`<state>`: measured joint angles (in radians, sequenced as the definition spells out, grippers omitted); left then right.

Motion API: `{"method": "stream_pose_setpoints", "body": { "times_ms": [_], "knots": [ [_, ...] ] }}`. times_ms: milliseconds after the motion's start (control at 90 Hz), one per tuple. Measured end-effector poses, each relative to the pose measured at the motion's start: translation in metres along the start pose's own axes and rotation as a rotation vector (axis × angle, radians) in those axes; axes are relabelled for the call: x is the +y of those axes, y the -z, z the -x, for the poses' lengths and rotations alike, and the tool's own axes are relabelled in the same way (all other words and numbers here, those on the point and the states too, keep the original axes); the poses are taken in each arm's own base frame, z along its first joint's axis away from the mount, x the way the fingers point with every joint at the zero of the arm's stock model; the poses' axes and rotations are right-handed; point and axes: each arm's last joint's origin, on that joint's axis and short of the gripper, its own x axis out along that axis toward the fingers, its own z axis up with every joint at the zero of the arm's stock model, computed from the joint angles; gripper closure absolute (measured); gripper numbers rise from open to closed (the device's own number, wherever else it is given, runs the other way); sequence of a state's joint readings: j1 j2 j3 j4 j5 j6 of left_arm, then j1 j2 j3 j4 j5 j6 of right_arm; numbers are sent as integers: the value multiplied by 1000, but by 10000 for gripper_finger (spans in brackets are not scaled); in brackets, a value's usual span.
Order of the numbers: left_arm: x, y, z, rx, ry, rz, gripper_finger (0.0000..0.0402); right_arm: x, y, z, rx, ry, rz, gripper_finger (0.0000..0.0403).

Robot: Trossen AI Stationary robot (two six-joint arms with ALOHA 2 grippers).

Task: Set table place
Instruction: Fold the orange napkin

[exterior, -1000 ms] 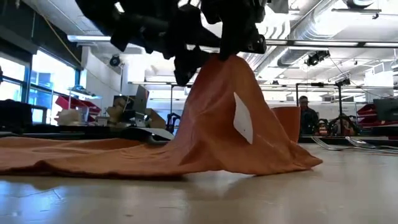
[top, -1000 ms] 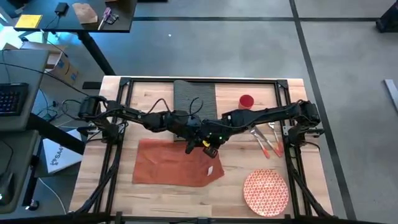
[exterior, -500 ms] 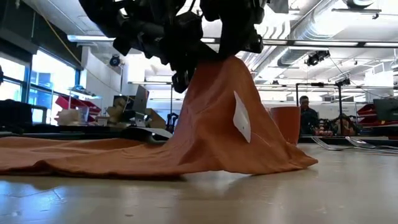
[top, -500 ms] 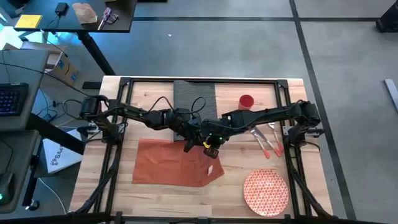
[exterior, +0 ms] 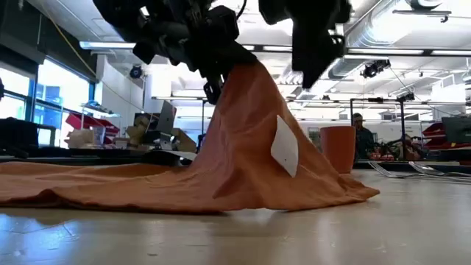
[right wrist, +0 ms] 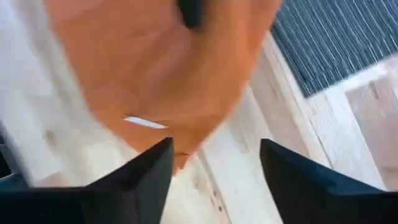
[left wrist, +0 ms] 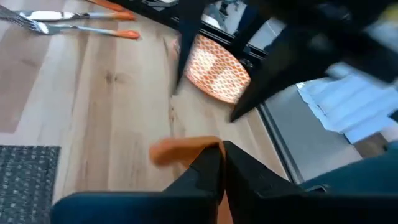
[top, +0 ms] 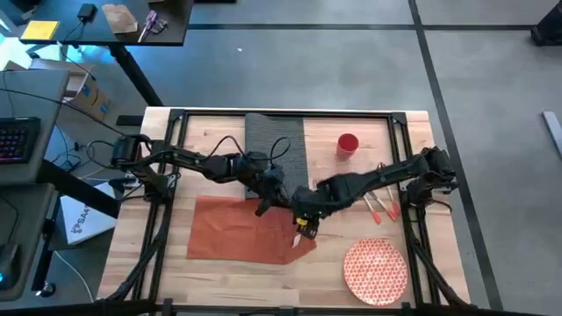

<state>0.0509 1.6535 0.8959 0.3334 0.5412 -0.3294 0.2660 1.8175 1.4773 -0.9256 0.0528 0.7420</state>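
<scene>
Left jaws (left wrist: 219,163) pinch napkin (top: 237,230); right jaws (right wrist: 214,155) spread above.

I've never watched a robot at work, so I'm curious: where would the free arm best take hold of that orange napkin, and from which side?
Probably the near right corner of the orange napkin, by its white tag, coming from above. The left gripper already holds a pinched peak aloft, so the cloth slopes down to that corner, which lies on the table close under the open right gripper.

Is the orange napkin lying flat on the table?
No. The napkin is pulled up into a peak by the left gripper; its other end lies on the table.
</scene>
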Motion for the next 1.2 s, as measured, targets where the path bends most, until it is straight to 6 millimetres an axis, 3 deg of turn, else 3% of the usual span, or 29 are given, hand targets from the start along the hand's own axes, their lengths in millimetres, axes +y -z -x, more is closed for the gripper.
{"method": "stream_pose_setpoints", "body": {
  "times_ms": [100,256,622,911,1056,1200],
  "knots": [
    [-5,-1,3,18,80,-30,401,1,8,-14,-18,-26,-34,162],
    [-12,-1,7,78,235,-41,402,2,13,-20,-117,-155,-36,173],
    [-33,-16,31,48,266,-58,401,-9,29,-56,-276,-266,88,193],
    [-36,-13,33,96,291,39,401,-33,23,-75,-421,-308,129,203],
    [-37,-12,33,115,291,68,401,-43,16,-90,-451,-425,223,203],
    [-36,-11,33,129,285,91,401,-41,9,-110,-425,-532,314,206]
  ]
}}
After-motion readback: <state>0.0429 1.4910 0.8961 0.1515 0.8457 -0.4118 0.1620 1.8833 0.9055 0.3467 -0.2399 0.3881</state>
